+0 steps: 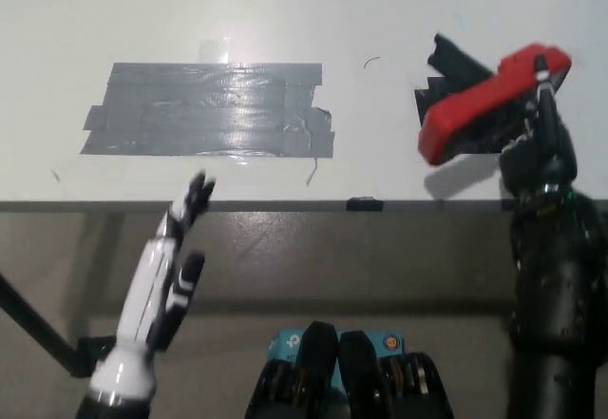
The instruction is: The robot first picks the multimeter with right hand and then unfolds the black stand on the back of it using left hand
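My black right hand (540, 139) is shut on the red multimeter (489, 101), holding it tilted above the table's right side. A black stand (458, 60) sticks out from the multimeter's upper left end. My white left hand (171, 272) is open, fingers apart, raised at the lower left near the table's front edge and far from the multimeter.
A grey tape patch (209, 110) covers the left part of the white table (380, 10). A dark patch on the table lies partly hidden behind the multimeter. A small black tab (364, 204) sits on the table's front edge. Below the edge is brown floor.
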Robot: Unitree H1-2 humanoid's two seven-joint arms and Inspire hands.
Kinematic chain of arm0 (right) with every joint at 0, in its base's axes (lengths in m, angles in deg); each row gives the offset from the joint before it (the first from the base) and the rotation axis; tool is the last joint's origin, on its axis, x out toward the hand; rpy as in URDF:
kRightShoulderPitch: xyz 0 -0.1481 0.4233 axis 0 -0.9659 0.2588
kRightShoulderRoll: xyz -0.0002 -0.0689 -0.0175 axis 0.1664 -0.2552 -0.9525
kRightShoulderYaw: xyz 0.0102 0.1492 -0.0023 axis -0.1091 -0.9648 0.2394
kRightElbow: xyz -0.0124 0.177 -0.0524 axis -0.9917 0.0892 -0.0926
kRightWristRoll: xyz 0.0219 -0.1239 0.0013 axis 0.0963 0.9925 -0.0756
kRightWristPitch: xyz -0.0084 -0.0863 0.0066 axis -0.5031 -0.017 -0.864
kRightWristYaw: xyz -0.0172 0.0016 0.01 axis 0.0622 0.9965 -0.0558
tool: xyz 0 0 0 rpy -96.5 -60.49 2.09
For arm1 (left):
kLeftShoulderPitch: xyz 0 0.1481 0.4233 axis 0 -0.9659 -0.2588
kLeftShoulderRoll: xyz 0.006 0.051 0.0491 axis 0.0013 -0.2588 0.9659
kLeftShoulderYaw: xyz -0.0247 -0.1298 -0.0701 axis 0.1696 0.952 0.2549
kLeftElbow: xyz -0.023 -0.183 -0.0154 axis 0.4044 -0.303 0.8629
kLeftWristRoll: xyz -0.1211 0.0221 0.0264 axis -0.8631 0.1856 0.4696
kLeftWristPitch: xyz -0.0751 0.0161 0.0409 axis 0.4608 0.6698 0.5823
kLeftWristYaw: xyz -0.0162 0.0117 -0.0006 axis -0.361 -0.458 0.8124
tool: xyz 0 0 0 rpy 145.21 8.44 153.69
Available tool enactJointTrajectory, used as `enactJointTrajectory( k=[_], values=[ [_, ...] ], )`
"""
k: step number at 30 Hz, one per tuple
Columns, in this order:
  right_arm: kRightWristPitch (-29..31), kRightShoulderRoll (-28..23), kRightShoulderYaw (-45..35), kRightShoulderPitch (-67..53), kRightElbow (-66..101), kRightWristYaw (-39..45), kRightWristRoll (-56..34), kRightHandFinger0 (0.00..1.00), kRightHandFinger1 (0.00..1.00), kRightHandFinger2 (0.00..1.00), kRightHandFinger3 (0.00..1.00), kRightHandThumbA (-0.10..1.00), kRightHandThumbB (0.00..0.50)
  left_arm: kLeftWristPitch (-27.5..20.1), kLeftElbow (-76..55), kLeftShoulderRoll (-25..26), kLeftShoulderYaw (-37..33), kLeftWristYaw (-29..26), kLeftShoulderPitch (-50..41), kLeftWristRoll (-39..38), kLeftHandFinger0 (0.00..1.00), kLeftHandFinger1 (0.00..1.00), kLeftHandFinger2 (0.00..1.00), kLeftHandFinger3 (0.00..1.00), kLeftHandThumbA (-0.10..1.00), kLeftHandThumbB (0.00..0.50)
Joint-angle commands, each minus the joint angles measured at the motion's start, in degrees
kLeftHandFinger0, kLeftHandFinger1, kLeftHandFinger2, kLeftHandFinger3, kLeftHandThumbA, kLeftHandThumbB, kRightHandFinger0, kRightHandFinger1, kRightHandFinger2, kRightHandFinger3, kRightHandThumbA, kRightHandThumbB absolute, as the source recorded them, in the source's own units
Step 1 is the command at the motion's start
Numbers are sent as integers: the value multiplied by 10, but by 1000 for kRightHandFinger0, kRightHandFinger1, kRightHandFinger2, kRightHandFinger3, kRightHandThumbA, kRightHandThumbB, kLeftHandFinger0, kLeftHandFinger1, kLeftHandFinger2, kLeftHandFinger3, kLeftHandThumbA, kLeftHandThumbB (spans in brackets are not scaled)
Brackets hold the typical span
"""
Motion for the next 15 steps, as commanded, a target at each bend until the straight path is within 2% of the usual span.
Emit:
enactJointTrajectory(
  k=[1, 5, 7, 8, 9, 10, 12, 15],
  values=[
    [-48, 40, 104, 4, 248, 123, -323, 0, 0, 512, 1000, -100, 143, 127, -187, -31, -18, 38, 168, -43, 1000, 1000, 1000, 1000, 998, 260],
    [-48, 42, 123, -4, 271, 121, -342, 0, 0, 344, 827, -100, 161, 139, -180, -38, -22, 37, 192, -42, 1000, 1000, 1000, 1000, 978, 247],
    [-48, 39, 136, -6, 289, 116, -347, 0, 0, 203, 662, -100, 172, 139, -178, -42, -27, 37, 202, -38, 1000, 1000, 1000, 1000, 956, 229],
    [-48, 40, 141, -6, 298, 117, -345, 0, 0, 170, 635, -100, 163, 136, -175, -44, -30, 37, 206, -38, 1000, 1000, 1000, 1000, 951, 217],
    [-48, 39, 143, -4, 301, 117, -345, 0, 0, 109, 567, -100, 157, 136, -173, -43, -30, 36, 210, -38, 1000, 1000, 1000, 1000, 949, 215],
    [-48, 39, 148, -7, 309, 114, -351, 0, 0, 86, 547, -100, 155, 135, -173, -44, -33, 38, 210, -37, 1000, 1000, 1000, 1000, 945, 206],
    [-48, 34, 161, -8, 325, 118, -359, 0, 0, 49, 420, -100, 146, 133, -170, -44, -36, 40, 212, -28, 1000, 1000, 1000, 1000, 946, 190],
    [-48, 19, 179, -1, 340, 130, -364, 0, 0, 40, 391, -100, 133, 127, -164, -42, -38, 42, 221, -24, 1000, 1000, 1000, 1000, 957, 170]
  ],
)
